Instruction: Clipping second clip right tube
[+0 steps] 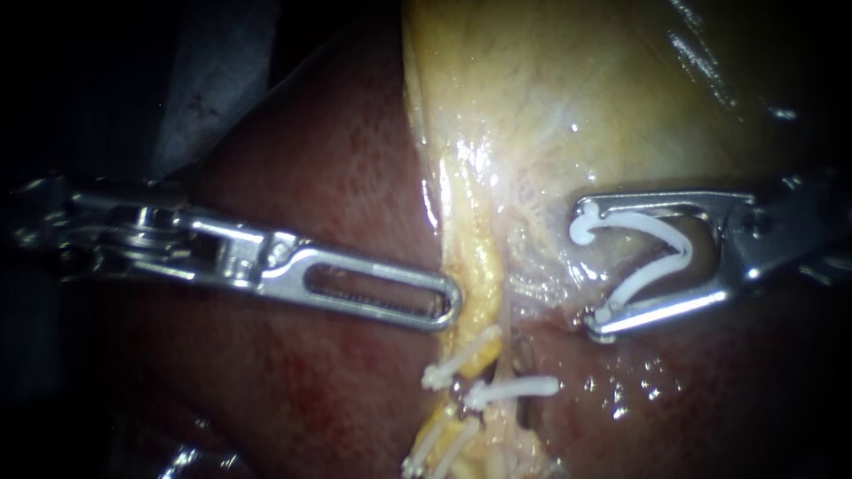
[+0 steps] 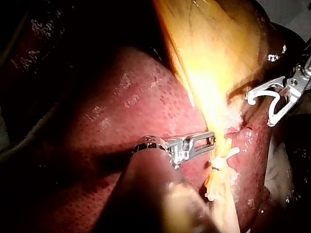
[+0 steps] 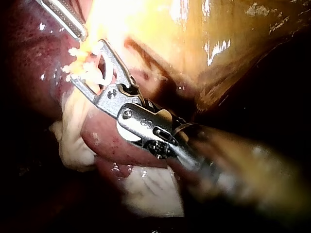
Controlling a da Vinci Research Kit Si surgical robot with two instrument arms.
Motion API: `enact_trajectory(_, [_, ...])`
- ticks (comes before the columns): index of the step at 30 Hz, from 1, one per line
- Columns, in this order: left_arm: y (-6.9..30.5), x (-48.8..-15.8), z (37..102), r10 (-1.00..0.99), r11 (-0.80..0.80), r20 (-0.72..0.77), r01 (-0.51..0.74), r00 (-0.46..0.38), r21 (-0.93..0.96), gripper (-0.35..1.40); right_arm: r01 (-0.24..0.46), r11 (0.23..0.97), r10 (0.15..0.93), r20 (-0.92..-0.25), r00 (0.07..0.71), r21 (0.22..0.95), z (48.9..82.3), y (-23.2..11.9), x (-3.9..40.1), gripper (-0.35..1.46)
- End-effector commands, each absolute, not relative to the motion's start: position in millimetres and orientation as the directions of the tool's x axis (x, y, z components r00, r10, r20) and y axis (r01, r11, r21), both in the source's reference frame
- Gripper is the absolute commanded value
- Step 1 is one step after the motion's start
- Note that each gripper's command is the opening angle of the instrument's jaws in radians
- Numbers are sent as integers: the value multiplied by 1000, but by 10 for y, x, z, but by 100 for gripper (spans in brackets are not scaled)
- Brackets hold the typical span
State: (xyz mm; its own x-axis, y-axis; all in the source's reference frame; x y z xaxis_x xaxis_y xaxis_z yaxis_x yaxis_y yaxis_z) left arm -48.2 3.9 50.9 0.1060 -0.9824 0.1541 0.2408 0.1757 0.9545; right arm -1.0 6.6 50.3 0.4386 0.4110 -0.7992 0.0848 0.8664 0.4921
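— Far left of the yellow strand (image 1: 475, 266)?

— Dark red liver (image 1: 337, 177), with the left instrument (image 1: 444, 306) lying across it. Hand clenched, nothing in it. Slotted tip resting just against the strand's left edge.

— On the strand itself?

— Hanging down from the pale gallbladder (image 1: 577, 89). Lower along it, a slanted shut clip (image 1: 454, 364) crossing it. Just right of the strand, a level shut clip (image 1: 519, 388) across a thin pale tube (image 1: 508, 350). Right tube or not: cannot tell.

— And right of the strand?

— The right instrument (image 1: 590, 270), coming in level over the tissue. Hand spread wide yet grasping the open white clip (image 1: 648, 282), one leg seated against each half, the bend set deep toward the shaft. Clip mouth facing the strand, near it but apart, above the level shut clip, around no tube.
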Motion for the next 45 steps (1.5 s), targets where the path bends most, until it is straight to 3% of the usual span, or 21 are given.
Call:
enact_trajectory(1, [39,-482,509,-982,176,154,241,106,954,-35,85,866,411,-799,438,492,503,66,-10,60])
enact_trajectory(17, [43,-478,504,-983,172,152,243,101,955,-35,86,866,411,-799,438,492,503,65,-10,60])
enact_trajectory(32, [100,-430,452,-987,157,159,246,8,956,-35,86,866,411,-799,438,492,502,65,-9,60])
enact_trajectory(45, [98,-427,445,-988,147,156,246,-16,958,-35,98,865,406,-802,439,491,504,56,-5,60])
